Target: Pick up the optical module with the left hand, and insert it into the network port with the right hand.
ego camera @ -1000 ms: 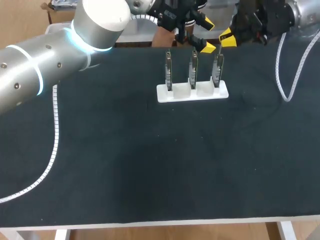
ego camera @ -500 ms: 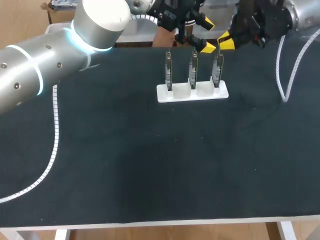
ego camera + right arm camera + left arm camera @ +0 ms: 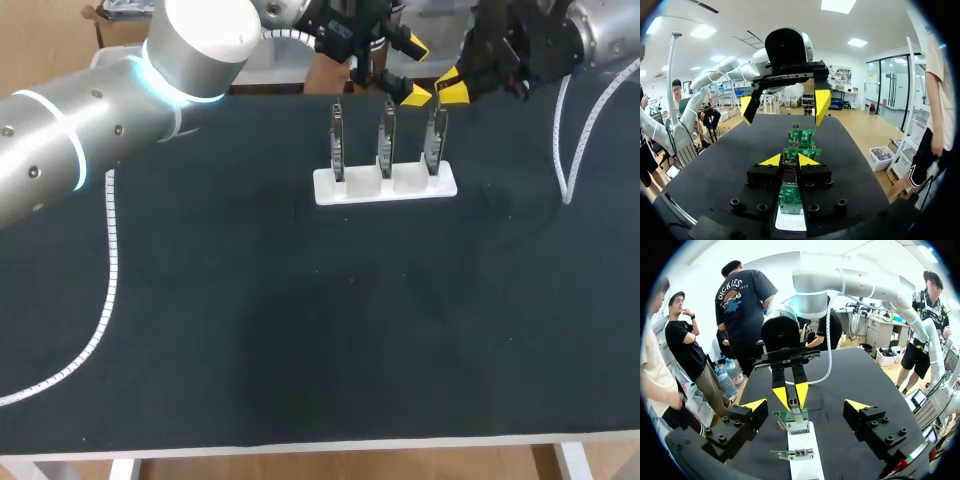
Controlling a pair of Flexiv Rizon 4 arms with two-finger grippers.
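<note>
- The optical module point(image 3: 790, 172) is pinched between the closed fingers of the right gripper point(image 3: 790, 161), just above the circuit board point(image 3: 790, 196) at the right end of the white holder point(image 3: 385, 185).
- The left gripper point(image 3: 806, 405) hangs behind the holder, spread wide and empty.
- Risk: if the module meets the port tilted or off-centre, it may jam, or it may lever the board over in the holder.

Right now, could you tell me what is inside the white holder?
Three green boards stand upright in the white holder, one per slot. The right gripper pinches the optical module just above the end board. Their lower edges are hidden inside the slots.
</note>
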